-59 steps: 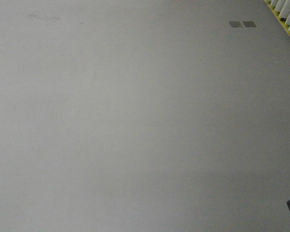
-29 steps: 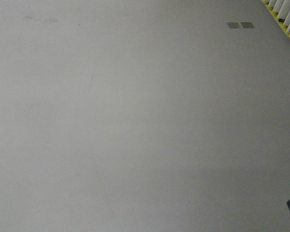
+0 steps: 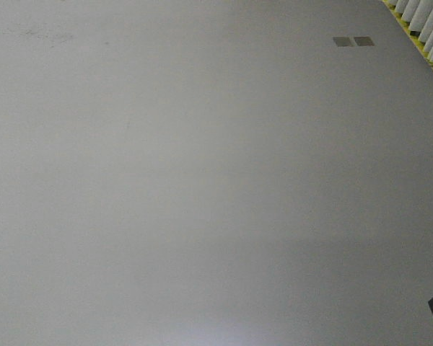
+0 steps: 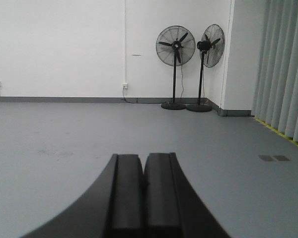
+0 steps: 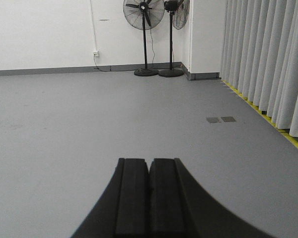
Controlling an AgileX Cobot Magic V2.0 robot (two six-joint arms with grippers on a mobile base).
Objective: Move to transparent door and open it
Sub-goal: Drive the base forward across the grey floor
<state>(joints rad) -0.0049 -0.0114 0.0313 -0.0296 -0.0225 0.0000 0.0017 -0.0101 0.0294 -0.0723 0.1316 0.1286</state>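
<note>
Floor (image 3: 202, 180) fills the front view, with two plates (image 3: 353, 41) and a curtain (image 3: 427, 21) at far right. Left wrist: left gripper (image 4: 143, 168) pressed together, empty, with two fans (image 4: 175, 47) by the wall (image 4: 59, 44). Right wrist: right gripper (image 5: 149, 171) also together, empty. No view shows the door.

Your left gripper (image 4: 143, 161) points level and straight ahead, its two black fingers pressed flat against each other. Your right gripper (image 5: 149, 164) sits the same way, fingers closed together, held level.
</note>
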